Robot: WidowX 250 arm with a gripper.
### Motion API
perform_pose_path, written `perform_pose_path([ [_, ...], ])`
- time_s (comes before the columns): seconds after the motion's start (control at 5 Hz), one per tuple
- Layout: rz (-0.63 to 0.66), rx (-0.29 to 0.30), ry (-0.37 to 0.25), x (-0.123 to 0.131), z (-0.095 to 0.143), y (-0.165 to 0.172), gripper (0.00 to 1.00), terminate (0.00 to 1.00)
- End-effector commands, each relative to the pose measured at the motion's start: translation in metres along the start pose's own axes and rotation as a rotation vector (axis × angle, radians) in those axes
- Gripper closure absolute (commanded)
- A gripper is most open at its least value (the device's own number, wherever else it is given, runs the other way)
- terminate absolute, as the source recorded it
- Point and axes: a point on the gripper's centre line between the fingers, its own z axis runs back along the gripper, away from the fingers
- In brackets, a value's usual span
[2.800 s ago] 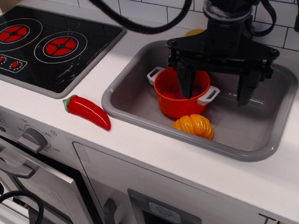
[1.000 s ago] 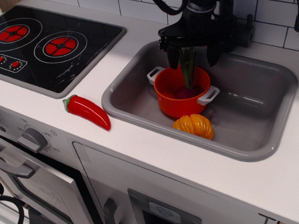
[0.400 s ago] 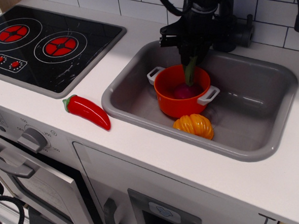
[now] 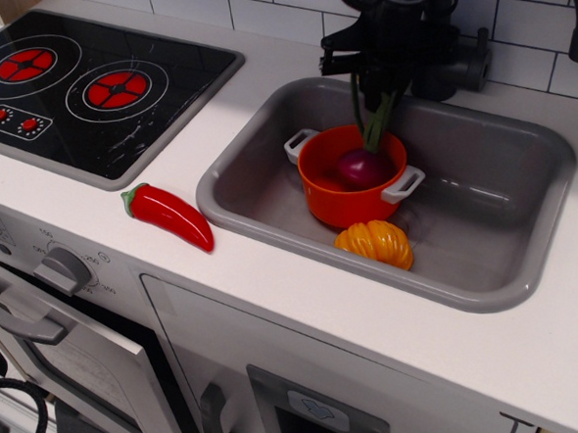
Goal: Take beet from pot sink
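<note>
White toy kitchen counter with a grey sink [image 4: 528, 280]; inside sits an orange pot [image 4: 342, 199], and the black gripper [image 4: 375, 93] above pinches the green stalks of a beet [image 4: 362, 166], its bulb at the rim

It looks light and rigid; the stalks seem the best handle, the smooth bulb likely slippery

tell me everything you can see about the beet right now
The small toy beet has a round, glossy dark purple-red bulb and long green stalks rising almost upright, leaning slightly right. It looks like smooth plastic. The black gripper is shut on the stalk tops. The bulb sits at the mouth of the round orange pot, which stands in the grey rectangular sink; whether the bulb touches the pot cannot be told.
</note>
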Motion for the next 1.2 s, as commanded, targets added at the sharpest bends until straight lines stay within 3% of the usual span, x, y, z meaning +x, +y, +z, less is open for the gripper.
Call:
perform_pose_path([
  [0.0, 0.048, -0.135, -0.010, 0.021, 0.070, 0.011, 1.00, 0.00],
  [0.4, -0.088, -0.142, 0.001, -0.003, 0.091, 0.047, 1.00, 0.00],
  [0.6, -0.144, -0.129, -0.003, -0.016, 0.081, 0.067, 1.00, 0.00],
  [1.0, -0.183, -0.113, -0.083, -0.020, 0.050, 0.091, 1.00, 0.00],
])
